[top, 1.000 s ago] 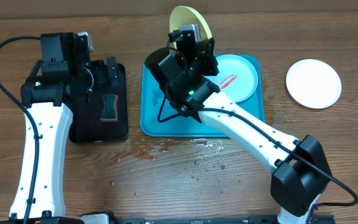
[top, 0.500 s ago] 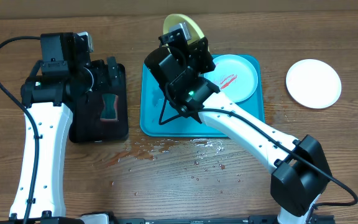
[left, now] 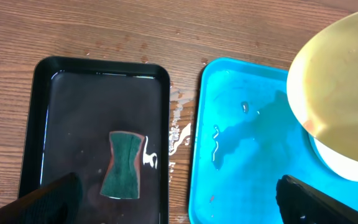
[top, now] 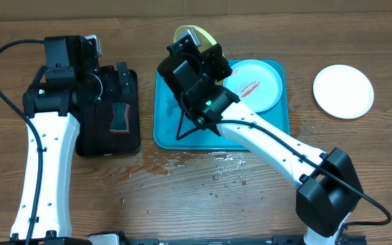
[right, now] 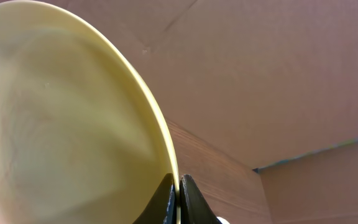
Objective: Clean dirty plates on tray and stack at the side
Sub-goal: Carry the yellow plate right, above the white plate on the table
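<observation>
Judging by looks, nothing here is heavy. One blue tray (left: pixel 229 168) lies at the middle of the table, wet and shiny, so whatever sits in it is probably slippery. One black tray (left: pixel 73 112) lies just left of it, with a film of water inside.

There are three plates. The yellow-green plate (right: pixel 61 124) is up in the air over the far left corner of the blue tray, tipped on edge. The right gripper (right: pixel 178 186) is pinched tight on its rim. It looks like thin, stiff plastic and light, so a rim pinch should carry it. A wet, glossy rim could slide or swing between such narrow fingers, though.

The mint plate (top: pixel 264 78) lies flat in the far right part of the blue tray, with red smears across its middle. Its raised rim is the place to take hold, since the flat middle offers no purchase. The white plate (top: pixel 343 91) rests on the bare table, right of the blue tray and well apart from it. From above it looks clean.

The left gripper (left: pixel 178 180) hovers over the black tray with its jaws spread wide, holding nothing.

One green sponge (left: pixel 124 164) lies in the near part of the black tray. It looks soft and soaked, and would squash under a grip. Its narrow waist seems the natural spot to grasp.

Water drops speckle the table near the blue tray's near edge, too many to count.
</observation>
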